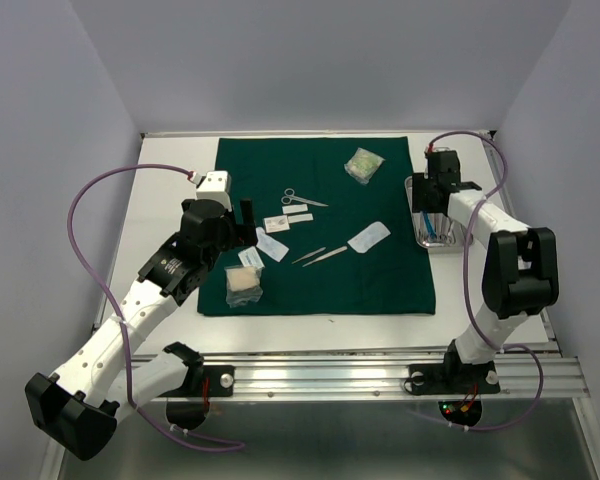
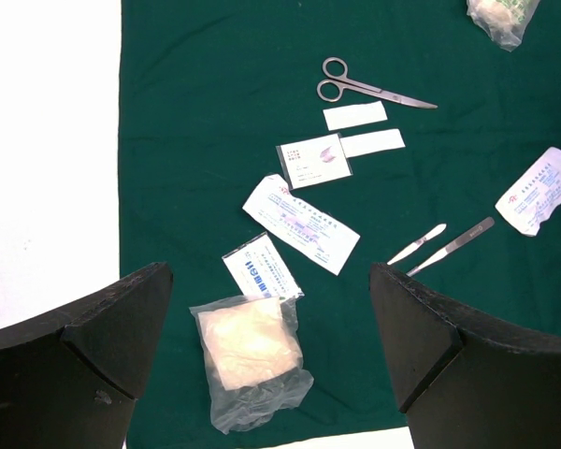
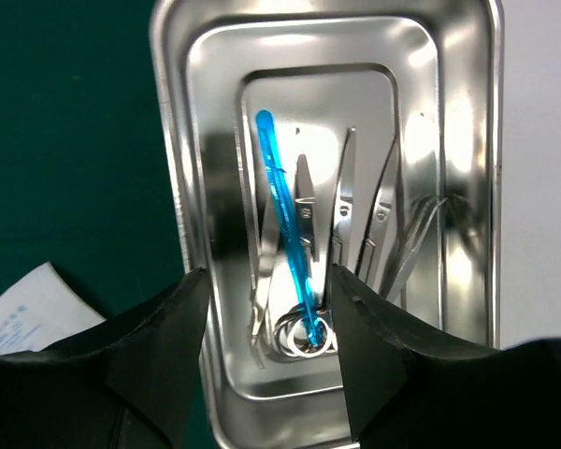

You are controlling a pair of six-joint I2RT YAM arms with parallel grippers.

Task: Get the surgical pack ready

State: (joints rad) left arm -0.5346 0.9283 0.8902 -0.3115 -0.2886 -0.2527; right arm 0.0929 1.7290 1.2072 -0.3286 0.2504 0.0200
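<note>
Steel tray (image 3: pixel 173 140) lies under the right pincer (image 3: pixel 266 281), apparently untouched.

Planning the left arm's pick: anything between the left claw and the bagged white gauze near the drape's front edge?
Nothing visible. The open left claw hangs over the clear bag of white gauze; a white paper packet lies at its far edge.
</note>
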